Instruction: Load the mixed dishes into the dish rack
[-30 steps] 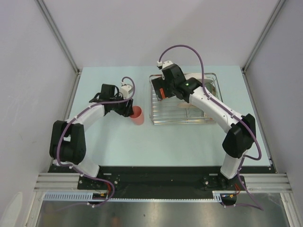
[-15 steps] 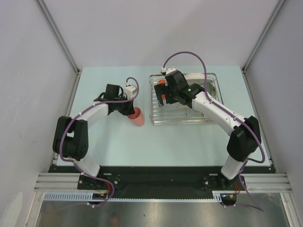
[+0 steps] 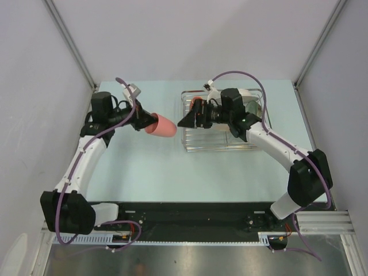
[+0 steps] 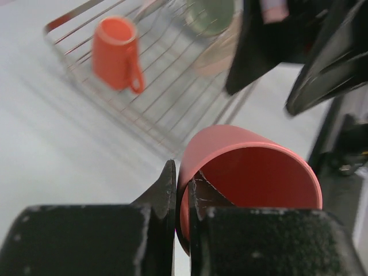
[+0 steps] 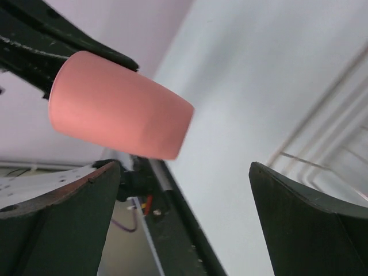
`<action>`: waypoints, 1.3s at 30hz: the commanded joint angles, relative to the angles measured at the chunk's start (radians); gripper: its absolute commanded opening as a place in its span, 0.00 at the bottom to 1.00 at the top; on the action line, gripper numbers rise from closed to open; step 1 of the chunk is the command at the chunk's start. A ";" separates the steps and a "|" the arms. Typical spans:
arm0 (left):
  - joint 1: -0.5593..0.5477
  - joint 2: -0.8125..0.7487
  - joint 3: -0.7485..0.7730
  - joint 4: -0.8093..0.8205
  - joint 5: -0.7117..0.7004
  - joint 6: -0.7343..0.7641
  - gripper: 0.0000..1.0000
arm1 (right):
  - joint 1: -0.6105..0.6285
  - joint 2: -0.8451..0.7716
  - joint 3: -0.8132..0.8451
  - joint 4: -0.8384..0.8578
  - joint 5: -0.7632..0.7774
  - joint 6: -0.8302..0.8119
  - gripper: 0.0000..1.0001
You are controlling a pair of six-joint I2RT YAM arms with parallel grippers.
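Observation:
My left gripper (image 3: 142, 122) is shut on the rim of the small pink cup (image 3: 161, 126). It holds the cup on its side above the table, base toward the dish rack (image 3: 221, 145). In the left wrist view one finger sits inside the cup (image 4: 248, 172) and the other outside the wall, at my left gripper (image 4: 181, 179). My right gripper (image 3: 183, 121) stands open at the rack's left edge, facing the cup's base with a small gap between them. From the right wrist the cup (image 5: 118, 106) hangs above and left of my right gripper (image 5: 184, 213). An orange mug (image 4: 117, 53) lies in the rack (image 4: 167, 95).
A green bowl (image 4: 210, 14) and a blurred pale dish beside it sit in the rack's far part. The right arm (image 3: 270, 144) stretches across the rack. Grey walls close in the table (image 3: 144, 167) on the left, back and right.
My left gripper has shut on the cup, lifted it off the table and tipped it sideways. The right gripper has swung from over the rack to face the cup, still open.

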 commanded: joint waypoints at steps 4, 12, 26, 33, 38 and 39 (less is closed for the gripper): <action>0.014 0.024 -0.068 0.505 0.385 -0.566 0.00 | 0.067 -0.041 -0.091 0.469 -0.227 0.294 1.00; 0.015 0.050 -0.108 0.742 0.388 -0.751 0.00 | 0.073 -0.020 -0.157 0.647 -0.246 0.455 1.00; 0.014 0.123 -0.147 0.827 0.331 -0.774 0.00 | 0.100 0.057 -0.191 0.871 -0.220 0.613 1.00; 0.006 0.136 -0.177 0.858 0.324 -0.786 0.00 | 0.105 0.108 -0.191 0.978 -0.218 0.697 0.68; 0.000 0.135 -0.217 0.816 0.320 -0.742 0.00 | 0.097 0.152 -0.191 1.094 -0.232 0.774 0.12; 0.000 0.135 -0.220 0.797 0.323 -0.707 0.00 | 0.093 0.151 -0.191 1.094 -0.235 0.771 0.03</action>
